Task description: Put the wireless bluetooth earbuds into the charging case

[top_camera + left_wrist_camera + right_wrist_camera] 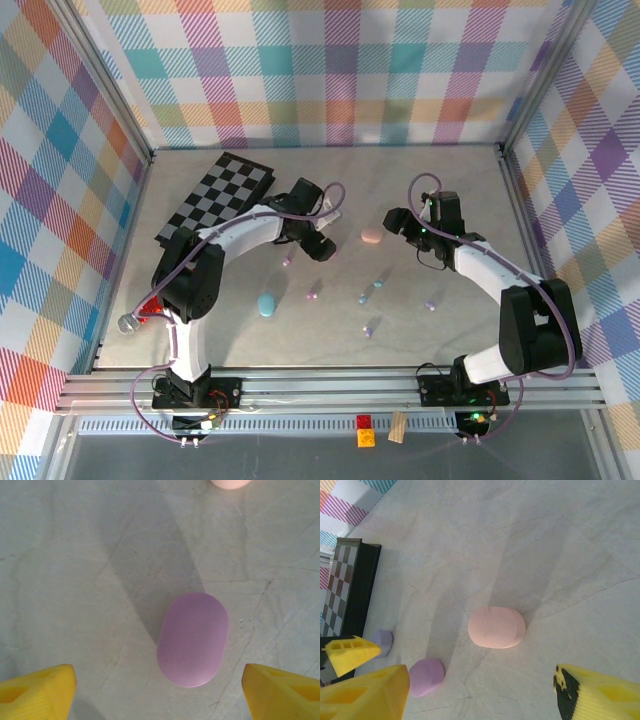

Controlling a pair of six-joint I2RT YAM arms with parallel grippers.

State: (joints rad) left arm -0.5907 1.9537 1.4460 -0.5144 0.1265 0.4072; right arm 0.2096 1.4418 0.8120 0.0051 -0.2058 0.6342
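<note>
Marble table (pixel 300 340), pink case (pixel 496 627), lavender case (pixel 193 639)

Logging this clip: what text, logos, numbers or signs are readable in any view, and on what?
None readable.
The lavender case has a plain lid with no marking.
The pink case has a plain lid with no marking.
The chequered board carries squares but no letters.
The wall panels carry a plaid pattern and no lettering.

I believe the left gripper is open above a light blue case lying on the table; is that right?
Not quite. The case under the open left gripper is lavender, not light blue, as the left wrist view shows; it does lie on the table.
</note>
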